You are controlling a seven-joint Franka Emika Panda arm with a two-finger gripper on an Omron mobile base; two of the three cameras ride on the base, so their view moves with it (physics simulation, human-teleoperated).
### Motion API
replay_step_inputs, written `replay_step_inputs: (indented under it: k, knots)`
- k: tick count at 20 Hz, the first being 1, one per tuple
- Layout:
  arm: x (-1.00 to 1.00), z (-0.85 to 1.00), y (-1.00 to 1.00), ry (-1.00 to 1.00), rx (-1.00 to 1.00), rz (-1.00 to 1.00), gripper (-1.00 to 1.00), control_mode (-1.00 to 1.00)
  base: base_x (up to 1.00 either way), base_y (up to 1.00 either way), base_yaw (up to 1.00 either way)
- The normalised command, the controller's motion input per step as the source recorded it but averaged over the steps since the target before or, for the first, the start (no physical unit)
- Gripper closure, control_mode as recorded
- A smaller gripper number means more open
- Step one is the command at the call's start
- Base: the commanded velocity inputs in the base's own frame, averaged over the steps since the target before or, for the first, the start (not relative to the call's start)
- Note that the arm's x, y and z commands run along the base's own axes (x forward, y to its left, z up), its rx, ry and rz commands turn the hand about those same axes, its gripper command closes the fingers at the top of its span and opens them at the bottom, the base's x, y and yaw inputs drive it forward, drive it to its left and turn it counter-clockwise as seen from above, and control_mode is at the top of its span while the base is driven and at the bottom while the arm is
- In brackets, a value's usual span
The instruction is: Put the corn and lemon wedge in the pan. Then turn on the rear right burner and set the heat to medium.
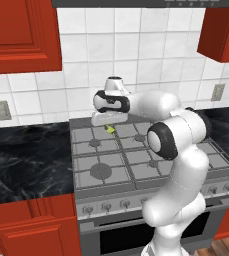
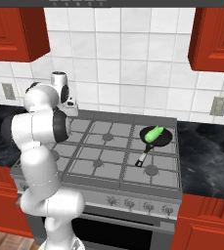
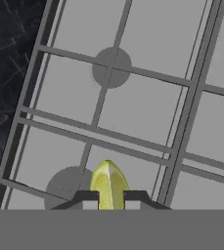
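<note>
gripper: (image 3: pixel 111 197) closed on the lemon wedge (image 3: pixel 108 184), wedge sits btw the two finger tips w/ its point sticking out past them; held up over the rear left part of the stove (image 1: pixel 136 172), grate below it.
lemon wedge, other view: small yellow bit (image 1: pixel 109 129) just under the hand in left base view.
corn: (image 2: pixel 155 132) green cob already lying in the pan (image 2: pixel 156 136), tapered end toward the rim.
pan: black, on the right side of the stove toward the back, handle pointing to the front; well apart from the gripper, whole cooktop width btw them.
rear right burner: can't tell if the pan sits right on it; not turned on as far as I can see.
knobs: row along stove front (image 2: pixel 140 205), too small to read settings.
handling, my guess: wedge is tiny + light, prob slick-skinned and tapered, so it could squirt out of a pinch; hold across the thick middle, not the tip. Corn stiff, rolls easily, but it's done.
progress: corn in, lemon in transit, burner step left.
</note>
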Motion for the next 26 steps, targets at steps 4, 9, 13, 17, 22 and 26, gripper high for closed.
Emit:
replay_step_inputs:
  k: [4,9,13,17,22,26]
  knots:
    - [-0.02,0.17,-0.98,0.0,0.0,-0.04,1.0,-1.0,0.0,0.0,0.0]
    - [0.0,0.1,-1.0,0.0,0.0,-0.07,1.0,-1.0,0.0,0.0,0.0]
    - [0.0,0.0,-1.0,0.0,0.0,-0.08,1.0,-1.0,0.0,0.0,0.0]
    - [0.0,0.0,-1.0,0.0,0.0,-0.1,1.0,-1.0,0.0,0.0,0.0]
    - [0.0,0.0,-1.0,0.0,0.0,-0.1,1.0,-1.0,0.0,0.0,0.0]
    - [0.0,0.0,-0.96,0.0,0.0,-0.1,1.0,-1.0,0.0,0.0,0.0]
